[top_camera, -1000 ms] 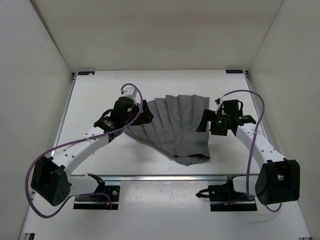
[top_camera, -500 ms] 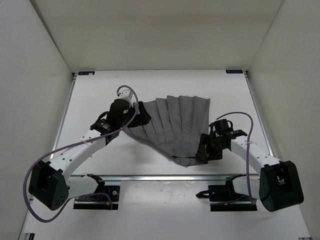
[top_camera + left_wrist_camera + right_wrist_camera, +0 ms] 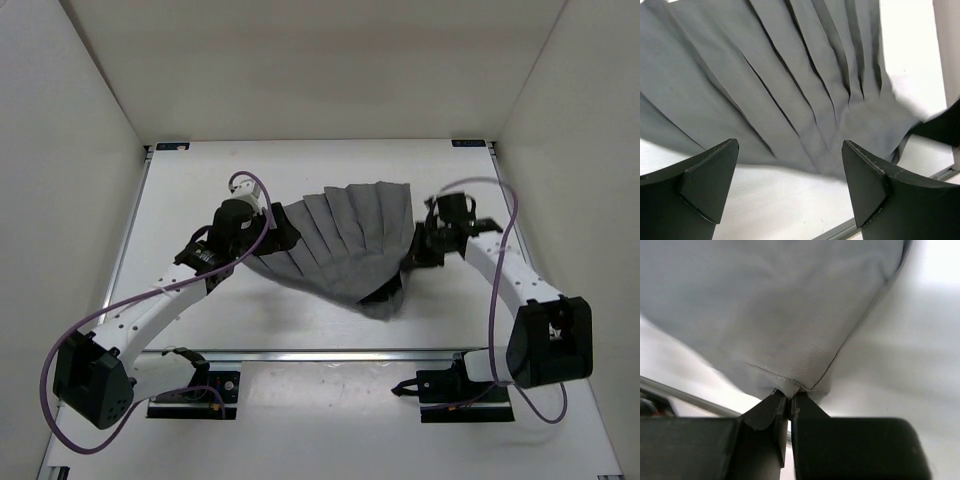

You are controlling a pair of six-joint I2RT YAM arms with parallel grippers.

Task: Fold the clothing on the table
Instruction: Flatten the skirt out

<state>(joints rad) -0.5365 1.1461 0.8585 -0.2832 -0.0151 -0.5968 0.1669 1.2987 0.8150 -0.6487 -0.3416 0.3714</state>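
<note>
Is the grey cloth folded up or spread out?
Spread out. The cloth fans open across the table, pleats showing; only one corner is pinched in the shut right pincer.

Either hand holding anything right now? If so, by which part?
Right hand is shut on the clothing, pinching a corner of its stitched hem. Left hand is open, holding nothing.

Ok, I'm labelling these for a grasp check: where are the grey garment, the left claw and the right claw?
grey garment [image 3: 345,240]: overhead view, middle of its pleated spread.
left claw [image 3: 790,145]: left wrist view, gap between open fingers.
right claw [image 3: 788,400]: right wrist view, fingertips pinching the garment's edge.
</note>
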